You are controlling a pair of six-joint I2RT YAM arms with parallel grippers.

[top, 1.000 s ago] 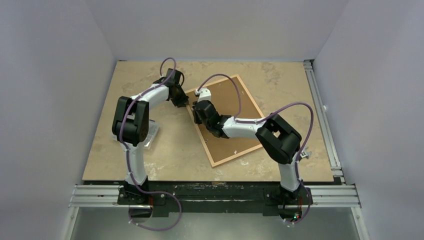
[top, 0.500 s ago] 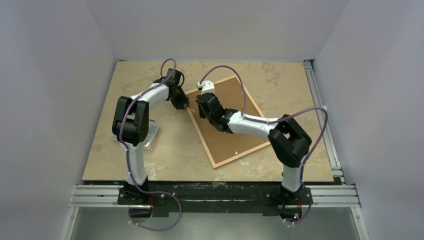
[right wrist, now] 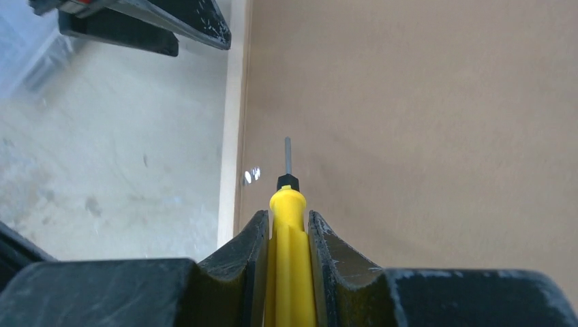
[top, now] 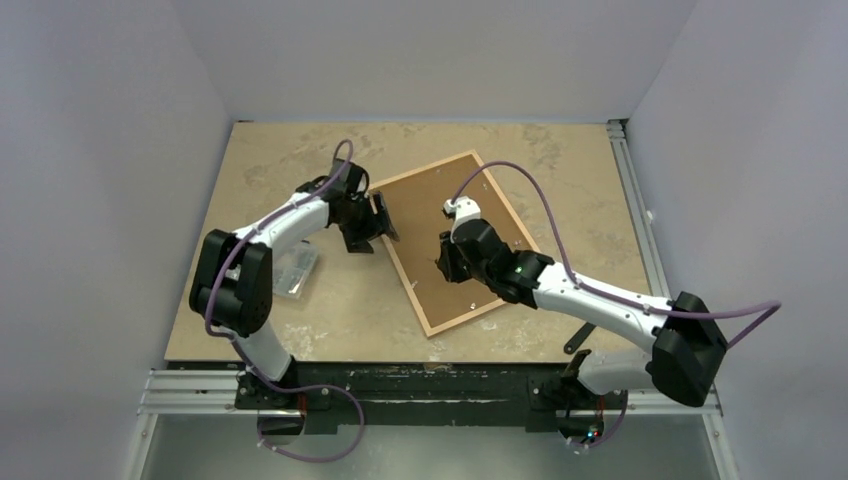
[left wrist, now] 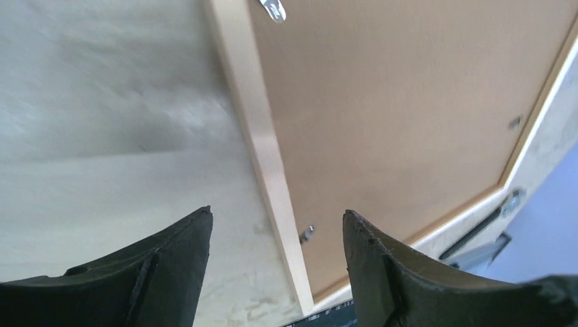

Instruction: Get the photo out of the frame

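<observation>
At the far left of the top view a clear plastic piece (top: 297, 268) lies on the marbled tan tabletop (top: 560, 160), partly hidden behind the left arm's elbow and well apart from everything else. To its right, just left of centre, the left end effector (top: 378, 222) hangs over the frame's left rail near its upper corner. In the left wrist view its dark fingers (left wrist: 177, 252) stand wide apart with the pale rail running up between them, and nothing is gripped. The frame (top: 422, 171) lies flat in the middle of the tabletop with its back facing up. Its long axis runs from the upper centre of the top view down toward the lower centre, with the lower end swung a little to the right, so the whole rectangle sits askew to the tabletop's edges. Only the brown backing board (top: 440, 200) shows inside the thin light-wood border. The photo is out of sight in every view. Small metal tabs (left wrist: 307, 234) sit along the inner edge of the rails, over the board. Further right, the right end effector (top: 447, 262) reaches in over the lower half of the board, and its arm crosses and hides the frame's lower right corner. Its jaws are narrow, clamped on the yellow handle of a screwdriver (right wrist: 290, 225). In the right wrist view the thin metal shaft points across the board, just beside a shiny tab (right wrist: 251, 176) at the rail. Whether the tip touches the board cannot be told.
</observation>
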